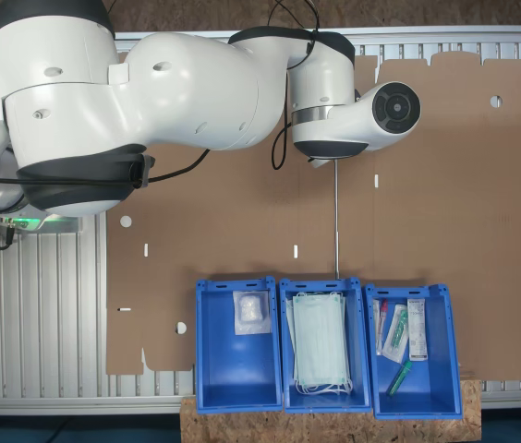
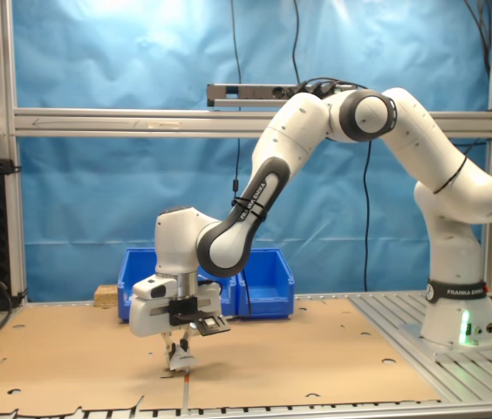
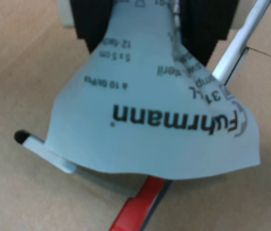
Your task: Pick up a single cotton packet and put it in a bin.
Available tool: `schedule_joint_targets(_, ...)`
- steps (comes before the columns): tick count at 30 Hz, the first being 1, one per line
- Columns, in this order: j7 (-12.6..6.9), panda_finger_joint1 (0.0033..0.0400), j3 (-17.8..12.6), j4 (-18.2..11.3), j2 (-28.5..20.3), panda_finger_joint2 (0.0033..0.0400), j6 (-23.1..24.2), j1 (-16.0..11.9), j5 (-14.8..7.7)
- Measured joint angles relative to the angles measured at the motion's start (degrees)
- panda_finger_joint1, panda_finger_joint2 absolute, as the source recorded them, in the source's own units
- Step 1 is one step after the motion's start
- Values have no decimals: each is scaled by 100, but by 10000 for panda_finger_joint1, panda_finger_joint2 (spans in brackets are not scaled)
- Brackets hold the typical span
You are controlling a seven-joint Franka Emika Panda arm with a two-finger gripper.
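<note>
In the wrist view we're seeing the gripper (image 3: pixel 145 19) clamped on a cotton packet (image 3: pixel 154 120), its two dark fingers (image 3: pixel 94 19) pinching the packet's top edge, w/ the printed white sheet fanning out below and curling at its free edge. The packet is hanging just above the cardboard sheet (image 3: pixel 20 72); a red strip (image 3: pixel 138 209) and a thin white rod (image 3: pixel 241 38) are lying on the cardboard beneath it.

In the second exterior view we're looking at the gripper (image 2: pixel 179 347) low over the cardboard sheet (image 2: pixel 80 349), nr its front edge, w/ the packet (image 2: pixel 181 358) dangling between the fingertips and abt touching the surface; can't tell if it's fully clear.

Further back, three blue bins are sitting side by side at the far edge of the cardboard. In the first exterior view, the bin (image 1: pixel 214 369) toward the first exterior view's left is holding another small clear cotton packet (image 1: pixel 252 312) nr its rim. The middle bin (image 1: pixel 284 305) is carrying pale green face masks (image 1: pixel 321 341). The third bin (image 1: pixel 436 369) is holding long narrow white packets (image 1: pixel 416 328) and a green item (image 1: pixel 399 378).

The white arm (image 1: pixel 150 92) is stretching across the top of the first exterior view, w/ its base (image 2: pixel 455 314) standing on the slatted metal table (image 2: pixel 481 367) at the second exterior view's right.
</note>
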Motion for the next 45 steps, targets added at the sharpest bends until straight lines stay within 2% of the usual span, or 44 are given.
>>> schedule_joint_targets(12,0,80,0,0,-7,80,-14,0,0)
schedule_joint_targets(18,5,80,-9,-3,-90,80,-165,0,0)
schedule_joint_targets(31,7,80,-173,-65,-784,80,-849,1,0)
schedule_joint_targets(37,7,80,-329,-286,-1285,80,-1051,1,0)
schedule_joint_targets(45,7,80,-613,-760,-1948,80,-1221,1,0)
